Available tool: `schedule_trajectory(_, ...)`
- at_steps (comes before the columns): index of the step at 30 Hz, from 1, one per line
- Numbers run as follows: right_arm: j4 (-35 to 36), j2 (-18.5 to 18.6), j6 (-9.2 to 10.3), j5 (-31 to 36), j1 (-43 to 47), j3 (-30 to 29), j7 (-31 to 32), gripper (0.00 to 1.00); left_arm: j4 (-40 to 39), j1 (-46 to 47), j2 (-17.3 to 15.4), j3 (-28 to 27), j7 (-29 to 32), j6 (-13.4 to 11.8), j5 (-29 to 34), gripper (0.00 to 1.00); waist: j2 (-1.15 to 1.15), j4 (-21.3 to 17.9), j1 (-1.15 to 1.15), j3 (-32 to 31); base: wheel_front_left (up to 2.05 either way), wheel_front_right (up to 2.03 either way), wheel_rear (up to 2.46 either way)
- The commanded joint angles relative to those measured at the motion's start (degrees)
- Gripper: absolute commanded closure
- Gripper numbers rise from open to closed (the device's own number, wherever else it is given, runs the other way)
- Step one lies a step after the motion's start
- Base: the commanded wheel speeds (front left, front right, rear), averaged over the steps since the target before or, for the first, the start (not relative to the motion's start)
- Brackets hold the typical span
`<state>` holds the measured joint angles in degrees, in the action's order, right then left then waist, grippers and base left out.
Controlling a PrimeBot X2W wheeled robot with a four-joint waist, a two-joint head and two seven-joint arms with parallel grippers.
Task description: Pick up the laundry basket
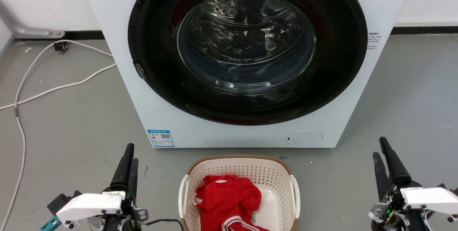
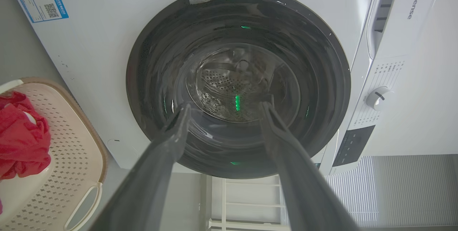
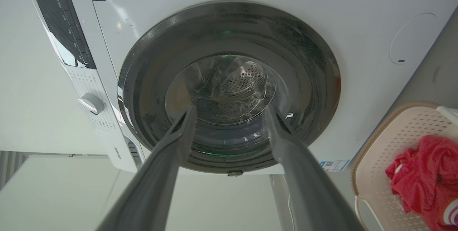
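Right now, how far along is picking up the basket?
Done: nothing; the basket sits on the floor by the washer, red garment inside. In hand: the left gripper and right gripper flank it, open, empty, clear of its handles. Left: reach the handles, grip, lift.

"Hisense" lettering point(image 2: 415, 1) on the white washing machine point(image 2: 100, 62), its blue label point(image 2: 42, 1) too small to read.
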<state>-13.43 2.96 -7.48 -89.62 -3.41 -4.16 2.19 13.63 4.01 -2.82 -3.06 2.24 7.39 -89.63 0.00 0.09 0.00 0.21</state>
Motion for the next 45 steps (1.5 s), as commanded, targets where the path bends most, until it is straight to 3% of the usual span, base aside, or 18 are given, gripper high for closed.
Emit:
schedule_trajectory(1,1.48,0.16,0.0,2.25,-0.43,0.04,-0.72,0.0,-1.67,1.15,-0.24,0.25,-0.74,0.02,2.74,0.0,0.0,0.01,0.0,-0.01,0.0,0.0,0.0)
schedule_trajectory(16,5.24,0.12,-0.01,25.98,-0.08,0.51,-4.19,0.0,-5.37,1.18,-0.23,1.68,-4.22,0.0,23.49,0.0,0.0,-0.13,0.0,0.01,0.0,0.0,0.0)
schedule_trajectory(28,6.8,0.1,-0.01,43.18,0.4,2.06,-6.43,0.0,-6.57,1.21,-0.21,3.7,-6.45,-1.71,36.86,0.0,0.0,-0.1,0.0,0.07,0.0,0.0,0.0)
schedule_trajectory(45,6.15,0.05,-0.01,59.75,1.31,3.11,-9.36,0.0,-6.36,1.26,-0.19,6.42,-9.43,-4.41,54.04,0.0,0.0,-0.02,0.0,-0.19,0.0,0.0,0.0)
